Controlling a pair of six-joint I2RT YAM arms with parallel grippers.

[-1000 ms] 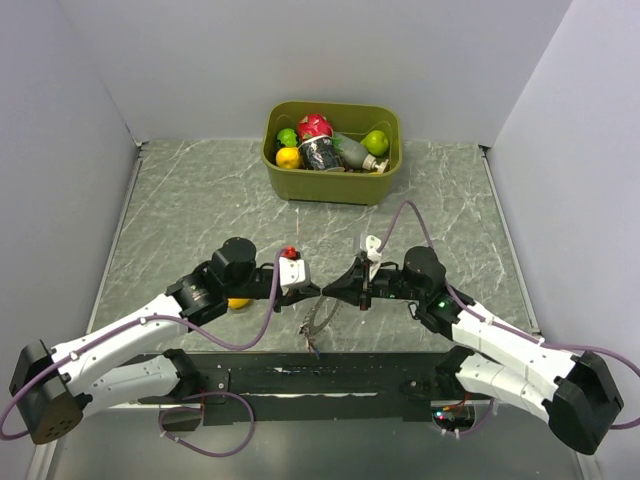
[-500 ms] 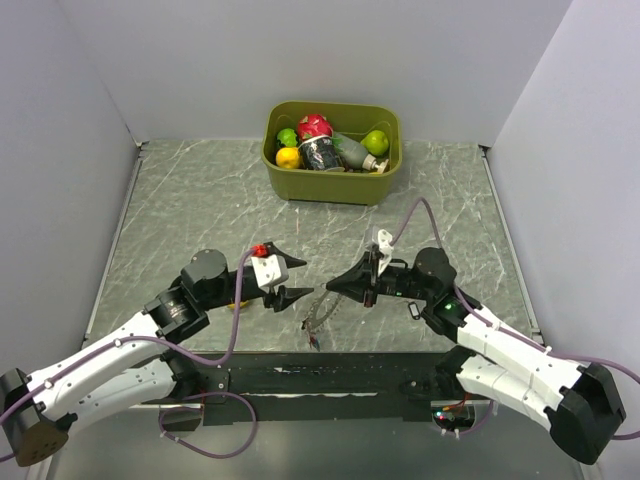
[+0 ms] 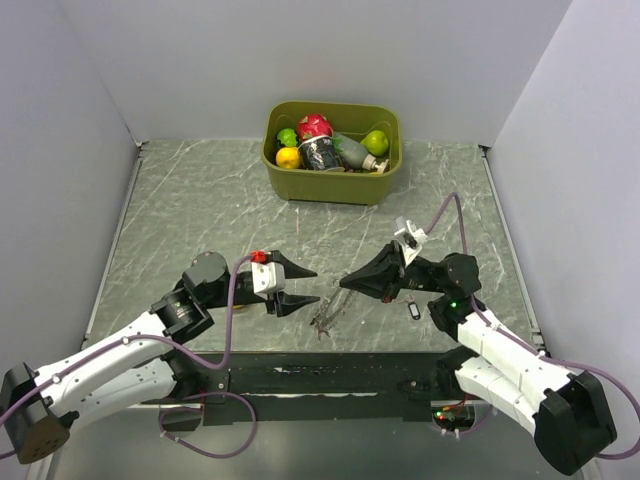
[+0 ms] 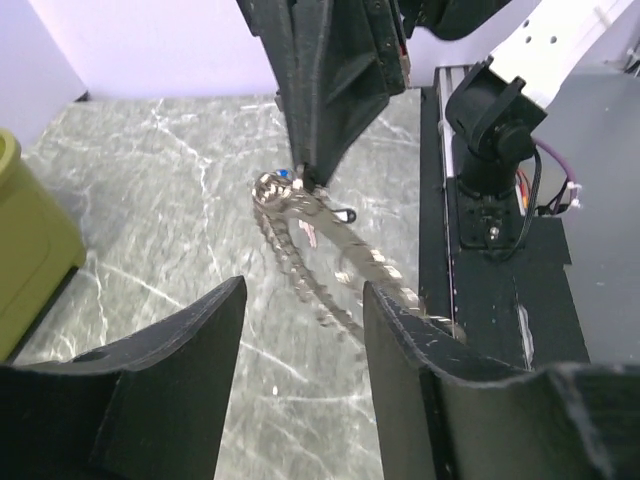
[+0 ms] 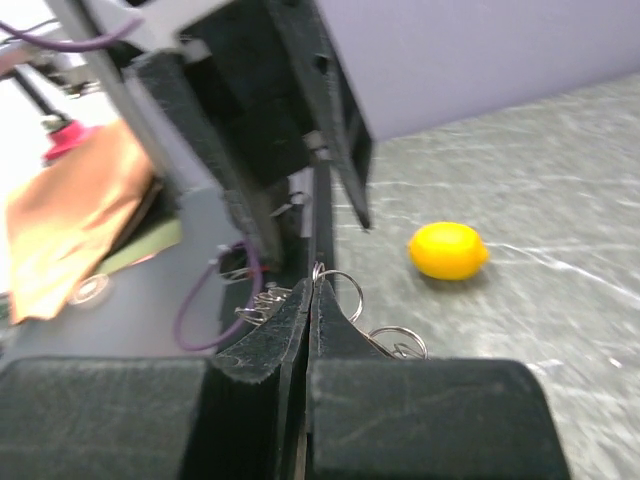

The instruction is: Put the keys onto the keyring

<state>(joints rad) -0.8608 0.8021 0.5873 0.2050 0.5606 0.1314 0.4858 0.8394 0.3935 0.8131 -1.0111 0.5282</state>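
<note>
Above the front middle of your marble table (image 3: 200, 200), green bin (image 3: 335, 186) at its back edge, your right gripper (image 3: 346, 283) is clenched on the top of the keyring (image 3: 325, 314), which slants down toward the front edge. Your left gripper (image 3: 313, 284) faces it, jaws released and empty. A lemon (image 5: 448, 250) lies on the table behind.
</note>
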